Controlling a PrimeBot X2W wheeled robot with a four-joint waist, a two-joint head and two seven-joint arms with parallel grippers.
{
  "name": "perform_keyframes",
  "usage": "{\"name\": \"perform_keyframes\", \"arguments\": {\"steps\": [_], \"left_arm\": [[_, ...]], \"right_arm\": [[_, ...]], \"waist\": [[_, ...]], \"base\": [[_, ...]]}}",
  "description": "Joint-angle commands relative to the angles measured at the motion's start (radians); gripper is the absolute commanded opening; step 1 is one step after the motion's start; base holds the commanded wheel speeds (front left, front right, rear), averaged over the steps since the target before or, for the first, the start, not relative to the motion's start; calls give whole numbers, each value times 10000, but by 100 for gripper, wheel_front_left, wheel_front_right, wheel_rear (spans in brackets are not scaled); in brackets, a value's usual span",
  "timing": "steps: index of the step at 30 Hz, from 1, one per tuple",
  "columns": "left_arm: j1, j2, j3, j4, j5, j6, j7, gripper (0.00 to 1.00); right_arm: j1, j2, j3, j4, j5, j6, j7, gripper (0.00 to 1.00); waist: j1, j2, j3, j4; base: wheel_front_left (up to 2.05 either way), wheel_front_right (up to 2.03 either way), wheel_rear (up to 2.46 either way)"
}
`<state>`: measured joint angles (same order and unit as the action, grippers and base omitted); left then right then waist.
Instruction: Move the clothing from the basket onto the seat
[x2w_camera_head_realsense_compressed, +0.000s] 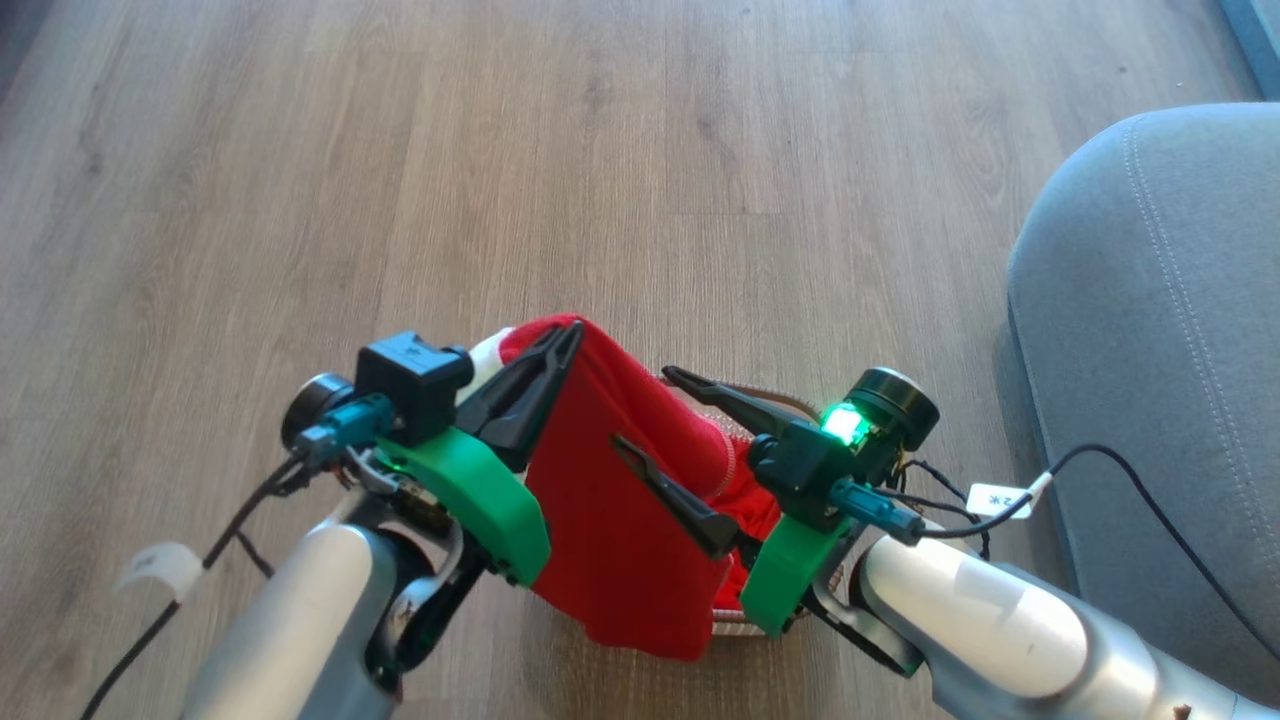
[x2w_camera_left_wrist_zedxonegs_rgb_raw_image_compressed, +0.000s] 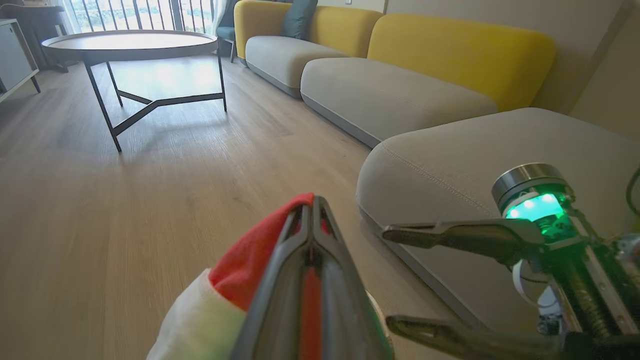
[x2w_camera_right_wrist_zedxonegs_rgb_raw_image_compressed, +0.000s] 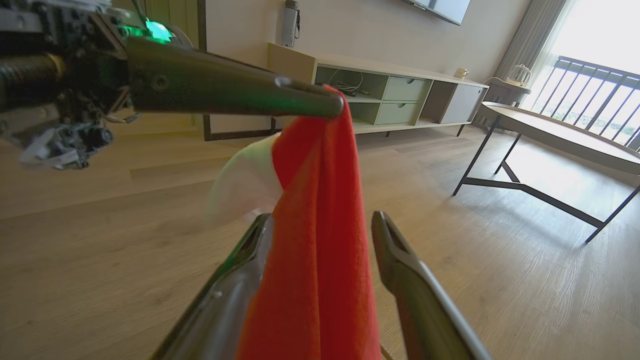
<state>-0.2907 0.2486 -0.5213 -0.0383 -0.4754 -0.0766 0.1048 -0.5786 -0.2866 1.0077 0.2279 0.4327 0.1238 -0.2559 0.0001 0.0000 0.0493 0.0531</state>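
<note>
Here the left gripper (x2w_camera_head_realsense_compressed: 572, 335) is clamped shut on the top edge of a red garment (x2w_camera_head_realsense_compressed: 620, 520), which hangs over the basket (x2w_camera_head_realsense_compressed: 780, 397). The right gripper (x2w_camera_head_realsense_compressed: 643, 407) stands open, one finger either side of the cloth. The seat (x2w_camera_head_realsense_compressed: 1150, 350) lies to the right.

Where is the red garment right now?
Head view, centre: the red garment hangs from the shut left gripper, above the basket, left of the grey seat.

Left tool (x2w_camera_head_realsense_compressed: 572, 335) pinched shut and raised — right tool (x2w_camera_head_realsense_compressed: 643, 407) spread wide beside it.
</note>
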Motion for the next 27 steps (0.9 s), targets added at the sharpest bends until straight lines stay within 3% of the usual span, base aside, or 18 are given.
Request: {"name": "perform_keyframes", "arguments": {"steps": [1,25,26,27], "left_arm": [[-610,66,312,-494,57,-31,4,0],[-372,189,-198,-1712,-169,6,562,0],[-365,200,-198,-1729,-184,9,573,0],[-357,209,-199,-1744,-203,11,583,0]], "right_arm": [[-299,128,-42,-222,105,69,-59,100],[-104,-101,-273,-12,188,69,-59,100],[-96,-112,-242,36,218,69,-59,94],[-83,-115,-212,91,270,69,-59,53]], "waist": [[-1,0,-2,-8],[-1,0,-63,0],[-1,0,-68,0],[-1,0,-72,-1]], "base": [[0,0,0],[0,0,0],[0,0,0],[0,0,0]]}}
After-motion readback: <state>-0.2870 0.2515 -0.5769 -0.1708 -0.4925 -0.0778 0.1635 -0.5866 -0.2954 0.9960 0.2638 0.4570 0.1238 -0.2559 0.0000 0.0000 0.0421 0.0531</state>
